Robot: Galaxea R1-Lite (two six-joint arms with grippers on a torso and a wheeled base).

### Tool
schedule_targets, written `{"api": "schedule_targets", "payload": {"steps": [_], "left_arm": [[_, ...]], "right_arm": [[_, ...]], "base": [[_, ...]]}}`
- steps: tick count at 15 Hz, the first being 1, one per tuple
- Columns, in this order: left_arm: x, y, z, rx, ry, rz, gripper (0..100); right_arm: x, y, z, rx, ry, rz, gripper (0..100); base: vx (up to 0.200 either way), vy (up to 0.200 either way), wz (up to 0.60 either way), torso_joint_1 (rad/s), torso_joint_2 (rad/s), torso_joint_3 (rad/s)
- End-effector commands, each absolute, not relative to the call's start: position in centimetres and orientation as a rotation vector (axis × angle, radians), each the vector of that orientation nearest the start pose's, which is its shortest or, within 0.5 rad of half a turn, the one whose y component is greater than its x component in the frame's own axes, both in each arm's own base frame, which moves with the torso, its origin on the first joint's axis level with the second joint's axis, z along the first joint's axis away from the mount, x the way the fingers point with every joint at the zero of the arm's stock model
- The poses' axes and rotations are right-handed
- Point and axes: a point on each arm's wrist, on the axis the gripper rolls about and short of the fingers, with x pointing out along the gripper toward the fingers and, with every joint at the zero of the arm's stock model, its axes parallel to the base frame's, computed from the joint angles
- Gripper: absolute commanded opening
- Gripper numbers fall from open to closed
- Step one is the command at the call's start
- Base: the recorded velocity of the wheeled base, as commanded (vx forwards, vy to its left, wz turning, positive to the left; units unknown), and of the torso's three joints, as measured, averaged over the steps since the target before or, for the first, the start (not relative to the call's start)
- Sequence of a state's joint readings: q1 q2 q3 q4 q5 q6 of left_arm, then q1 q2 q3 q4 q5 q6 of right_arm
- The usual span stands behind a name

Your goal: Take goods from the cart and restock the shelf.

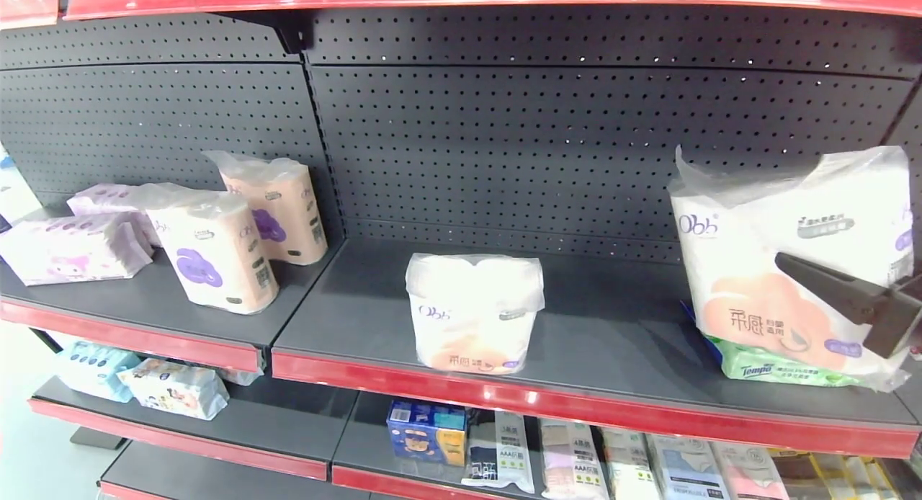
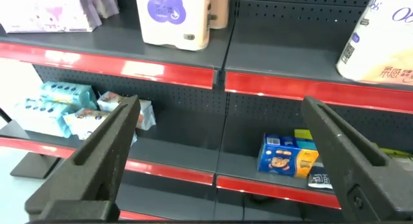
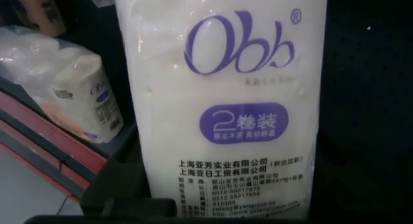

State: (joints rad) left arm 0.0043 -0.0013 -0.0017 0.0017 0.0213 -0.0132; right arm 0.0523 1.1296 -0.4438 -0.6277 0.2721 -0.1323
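Note:
My right gripper (image 1: 828, 287) is shut on a large white paper-roll pack (image 1: 789, 255) at the right end of the middle shelf (image 1: 612, 334). One black finger lies across the pack's front; the other is hidden behind it. The pack's bottom hangs above a green tissue pack (image 1: 774, 369). Up close in the right wrist view, the same pack (image 3: 226, 88) stands upright. A smaller white pack (image 1: 473, 313) stands at the shelf's front middle. My left gripper (image 2: 219, 153) is open and holds nothing, facing the lower shelf levels.
Two peach roll packs (image 1: 216, 251) and pink tissue packs (image 1: 68, 248) occupy the left shelf section. The lower shelf holds a blue box (image 2: 287, 156), tissue packs (image 2: 55, 108) and several flat packets (image 1: 627, 457). Bare shelf lies between the middle and right packs.

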Motion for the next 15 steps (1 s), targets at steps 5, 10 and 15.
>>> {"api": "schedule_targets", "payload": {"steps": [5, 10, 15], "left_arm": [[-2.3, 0.0, 7.6, -0.014, 0.0, 0.026, 100], [-2.3, 0.0, 7.6, -0.014, 0.0, 0.026, 100], [-2.3, 0.0, 7.6, -0.014, 0.0, 0.026, 100]], "right_arm": [[18.7, 1.9, 20.0, -0.113, 0.087, 0.39, 0], [20.7, 2.0, 19.9, -0.094, 0.063, 0.383, 0], [23.7, 2.3, 19.0, -0.078, 0.049, 0.387, 0]], "base": [[0.0, 0.0, 0.0, 0.0, 0.0, 0.0], [0.0, 0.0, 0.0, 0.0, 0.0, 0.0], [0.0, 0.0, 0.0, 0.0, 0.0, 0.0]]}}
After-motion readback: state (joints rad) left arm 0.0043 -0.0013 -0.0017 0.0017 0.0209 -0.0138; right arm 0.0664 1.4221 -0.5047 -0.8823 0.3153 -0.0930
